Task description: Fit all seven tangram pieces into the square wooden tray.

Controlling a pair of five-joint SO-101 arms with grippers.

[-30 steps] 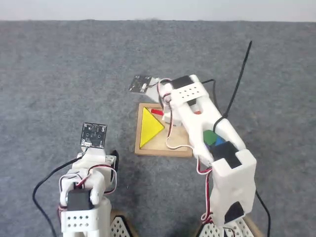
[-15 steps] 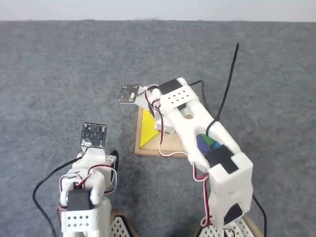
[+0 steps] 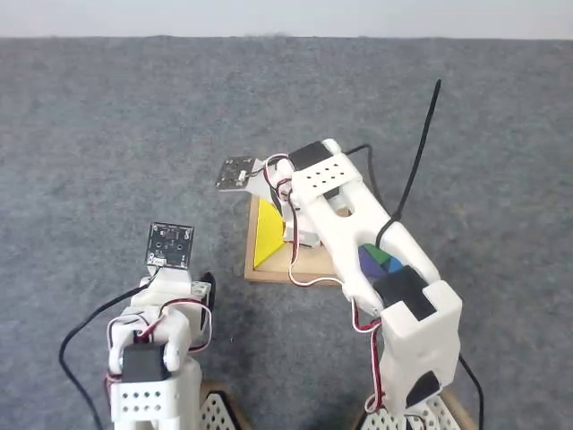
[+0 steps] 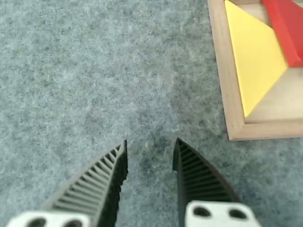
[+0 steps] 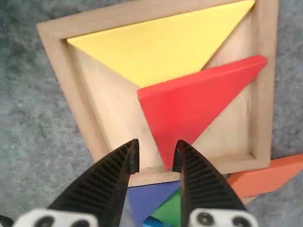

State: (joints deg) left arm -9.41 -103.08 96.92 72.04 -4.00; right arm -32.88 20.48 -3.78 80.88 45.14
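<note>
The square wooden tray (image 3: 250, 246) sat at the middle of the high view on the grey counter (image 3: 107, 134). It held a yellow triangle (image 3: 267, 235) lying flat along one side and a glossy red triangle (image 5: 189, 106) that looked skewed, one tip against the rim. Blue (image 5: 147, 196), green (image 5: 169, 211) and orange (image 5: 265, 179) pieces lay just outside. The right fingers (image 5: 118, 175), narrowly parted and holding nothing, hovered over the red tip. A gentle nudge away from the yellow edge should seat it. The left fingers (image 4: 104, 179), likewise parted and empty, hung over bare counter at lower left.
</note>
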